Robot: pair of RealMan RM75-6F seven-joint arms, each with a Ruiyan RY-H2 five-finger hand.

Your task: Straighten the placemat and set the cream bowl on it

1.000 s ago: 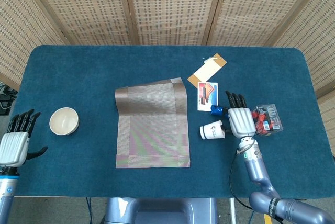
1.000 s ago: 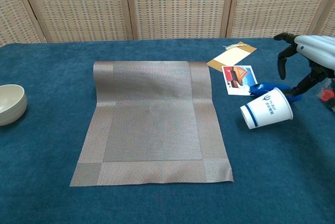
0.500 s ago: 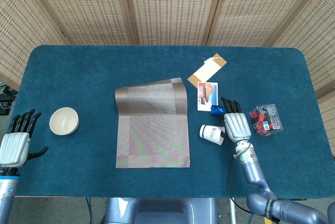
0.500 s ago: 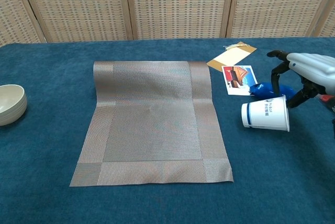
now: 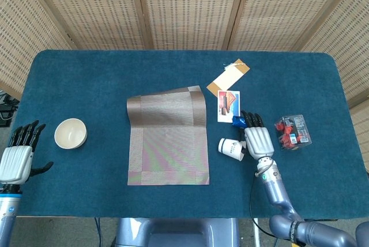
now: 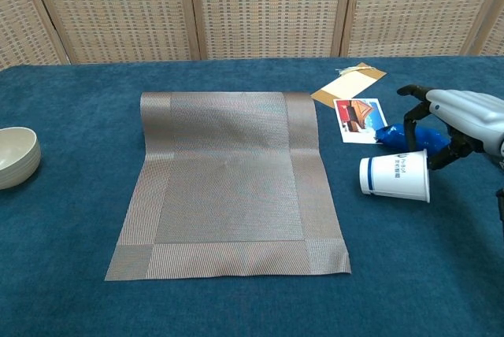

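From the head view I see the placemat [image 5: 168, 137] lying mid-table on the blue cloth [image 5: 104, 79], its far edge lifted in a low curl and its outline slightly skewed. The cream bowl [image 5: 70, 133] sits upright well to the left of it, apart from the mat. My left hand [image 5: 16, 157] hangs at the table's near left corner, fingers straight and spread, holding nothing. My right hand [image 5: 257, 139] lies palm down right of the mat, fingers extended forward; the paper cup [image 5: 232, 148] lies on its side just beside it, and I cannot tell from here whether they touch. Beyond the fingertips are a small blue object [image 5: 237, 122], a picture card [image 5: 228, 105] and a tan tag [image 5: 228, 77]. A clear packet with red contents [image 5: 293, 131] lies to the right of the hand.

In the chest view the placemat [image 6: 228, 187] fills the centre, its far end rolled up in a ridge. The cream bowl [image 6: 16, 156] shows at the left edge, apart from the mat. The right hand [image 6: 457, 120] comes in from the right, fingers curved down over the mouth end of the paper cup [image 6: 394, 177], which lies on its side with its base toward the mat; the fingers look apart and not closed round it. The blue object [image 6: 405, 135] lies behind the cup, the picture card [image 6: 359, 120] and tan tag [image 6: 349, 83] further back. The left hand is out of this view.
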